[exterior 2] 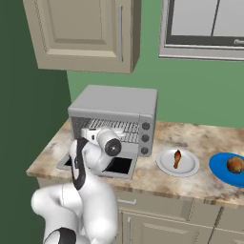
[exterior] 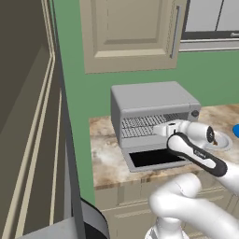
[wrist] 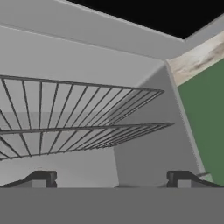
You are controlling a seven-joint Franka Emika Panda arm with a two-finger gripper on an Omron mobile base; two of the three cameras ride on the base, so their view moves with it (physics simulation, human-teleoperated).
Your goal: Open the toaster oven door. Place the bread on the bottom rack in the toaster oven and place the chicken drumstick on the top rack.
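The toaster oven (exterior: 151, 98) (exterior 2: 116, 102) stands on the counter with its door (exterior: 156, 158) (exterior 2: 119, 165) folded down flat, black glass facing up. My gripper (exterior: 161, 130) (exterior 2: 88, 133) (wrist: 111, 178) is at the mouth of the opening, open, with nothing between its fingers. In the rolled hand view two wire racks (wrist: 65, 105) stretch into the grey cavity, with the door's glass (wrist: 144, 13) at the top. The top rack (exterior: 144, 121) and bottom rack (exterior: 137, 132) are bare. The chicken drumstick (exterior 2: 177, 158) lies on a white plate (exterior 2: 164, 167). The bread (exterior 2: 234, 165) sits on a blue plate (exterior 2: 221, 174).
Both plates stand to the right of the oven on the marble counter (exterior 2: 200, 138). A beige wall cabinet (exterior 2: 81, 33) hangs above the oven. A tall dark unit (exterior: 28, 140) borders the counter on the left. Drawers (exterior 2: 157, 219) run under the counter edge.
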